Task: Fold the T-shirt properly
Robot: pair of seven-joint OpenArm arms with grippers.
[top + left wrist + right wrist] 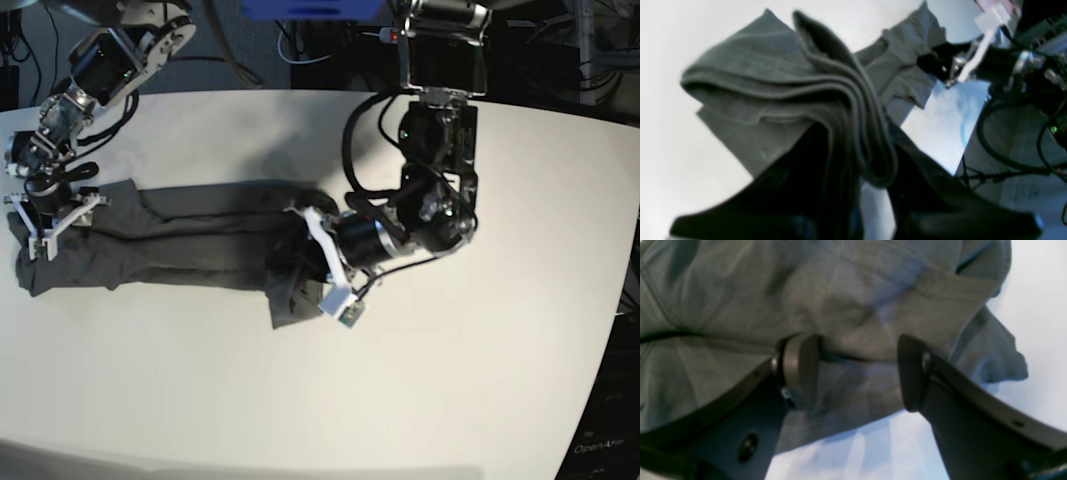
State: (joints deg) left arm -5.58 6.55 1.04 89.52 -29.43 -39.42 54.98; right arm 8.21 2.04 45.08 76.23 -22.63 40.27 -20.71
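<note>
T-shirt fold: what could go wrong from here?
1. The left gripper pinches several bunched layers of the T-shirt; one layer could slip out and the fold come out uneven.
2. The right gripper stands open over the far end, holding nothing; a pull by the left arm may drag the whole shirt across the table.
3. The shirt lies rumpled, so creases may get folded in.

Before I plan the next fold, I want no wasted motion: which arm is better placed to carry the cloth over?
Left. Its hand is already shut on a bunched stack of the T-shirt near the middle of the table. The right hand is open over the far end, gripping nothing.
</note>
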